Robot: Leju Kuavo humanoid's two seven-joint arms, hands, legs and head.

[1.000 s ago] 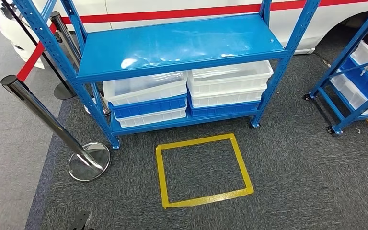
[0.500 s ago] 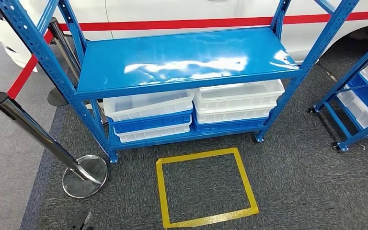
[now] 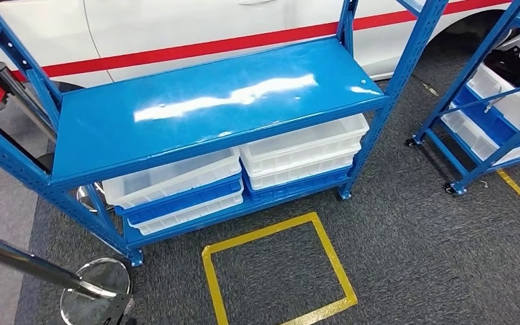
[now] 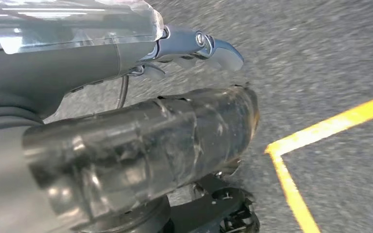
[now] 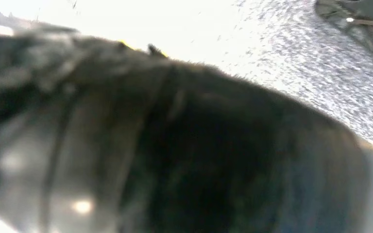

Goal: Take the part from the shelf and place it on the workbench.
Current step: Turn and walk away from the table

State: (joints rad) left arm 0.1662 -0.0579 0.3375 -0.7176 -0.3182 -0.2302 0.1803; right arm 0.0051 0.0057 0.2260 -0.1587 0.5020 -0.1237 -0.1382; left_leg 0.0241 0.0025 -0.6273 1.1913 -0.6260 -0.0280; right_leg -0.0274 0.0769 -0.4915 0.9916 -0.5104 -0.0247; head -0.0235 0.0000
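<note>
A blue metal shelf (image 3: pixel 210 108) stands ahead in the head view, its top board bare and glossy. Under that board sit clear white bins (image 3: pixel 176 177) (image 3: pixel 305 145) stacked on blue ones (image 3: pixel 176 203); I cannot make out what is inside them. A dark object (image 3: pixel 514 64) lies in a white bin of a second blue shelf (image 3: pixel 474 115) at the right. My left hand (image 4: pixel 141 121) hangs over the grey carpet, holding nothing, its fingers (image 4: pixel 194 46) apart from the thick thumb. My right hand (image 5: pixel 175 145) is a dark blur close to its camera.
A yellow taped square (image 3: pixel 210 271) marks the carpet in front of the shelf; one corner of it (image 4: pixel 320 128) lies near my left hand. A chrome stanchion (image 3: pixel 20 261) with a round base (image 3: pixel 91 298) leans at the lower left. A white car (image 3: pixel 176 27) stands behind.
The camera has moved: the whole scene has shifted and tilted, the shelf looks nearer and the second shelf shows more. Nothing on the shelves has moved.
</note>
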